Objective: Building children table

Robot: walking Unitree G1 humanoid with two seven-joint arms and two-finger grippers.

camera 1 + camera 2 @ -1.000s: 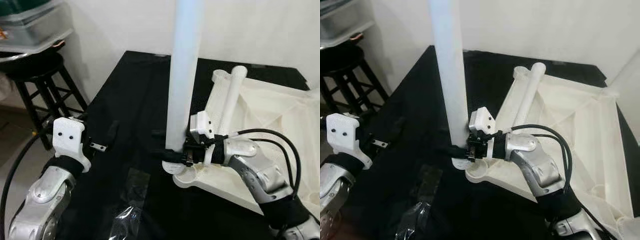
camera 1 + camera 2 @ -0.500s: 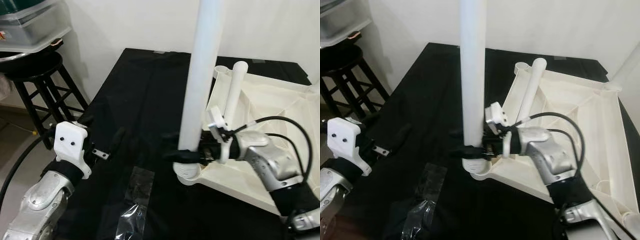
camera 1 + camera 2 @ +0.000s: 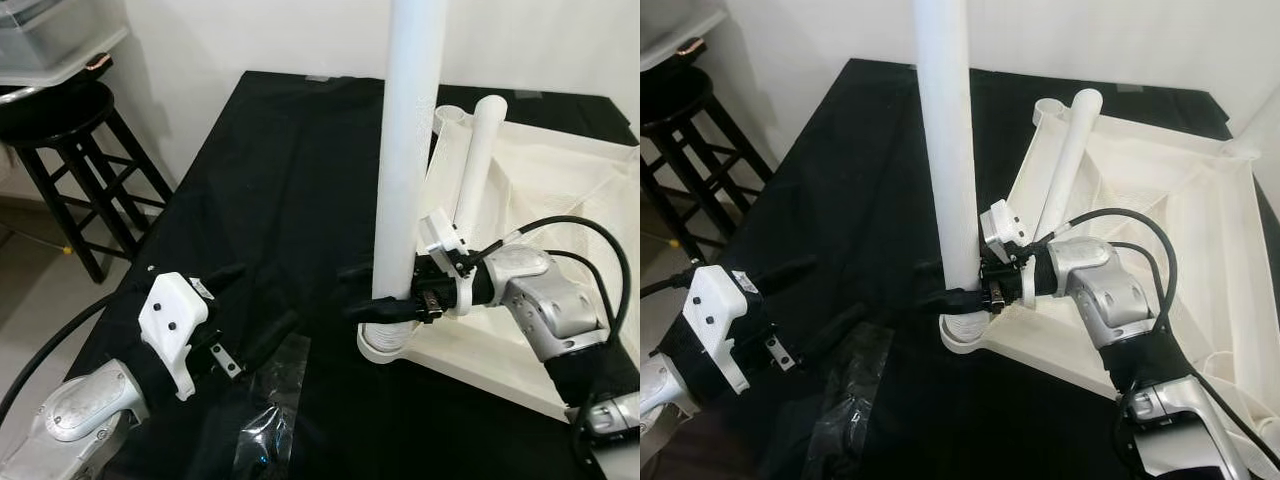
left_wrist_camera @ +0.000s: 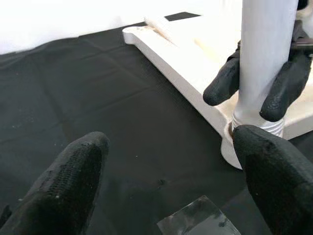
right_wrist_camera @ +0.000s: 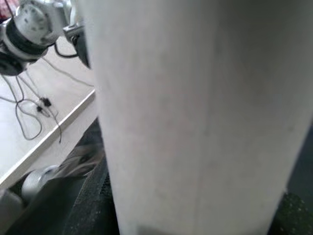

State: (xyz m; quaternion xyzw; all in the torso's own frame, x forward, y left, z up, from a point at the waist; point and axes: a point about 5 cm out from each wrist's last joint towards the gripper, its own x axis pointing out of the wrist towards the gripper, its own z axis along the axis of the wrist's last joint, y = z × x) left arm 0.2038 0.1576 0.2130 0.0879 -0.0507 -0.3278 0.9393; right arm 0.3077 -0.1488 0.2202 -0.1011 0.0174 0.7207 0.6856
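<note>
Black cloth covers a desk (image 3: 270, 180) that runs toward a white wall, with a dark wooden stool (image 3: 70, 160) standing on the floor to its left. On the right half of the desk lies an upside-down white plastic children's tabletop (image 3: 1160, 220), its ribbed underside facing up. At its near left corner, a long white table leg (image 3: 408, 150) stands upright with its threaded lower end seated in the round corner socket (image 3: 385, 342). The right tool (image 3: 385, 300) reaches in from the right and clamps its two black fingers (image 4: 286, 88) around the leg just above the socket; the right wrist view has the pale leg pressed close against the camera. A second white leg (image 3: 478, 150) lies on the tabletop just behind, pointing toward the far edge. The left tool (image 3: 240, 315) hovers above the cloth at the near left, well apart from the leg, with its two black fingers (image 4: 73, 181) spread wide and nothing between them. A crumpled piece of clear plastic wrapping (image 3: 270, 420) lies on the cloth at the near edge, beside the left tool. Black cables loop from the right arm's silver forearm (image 3: 540, 300).
</note>
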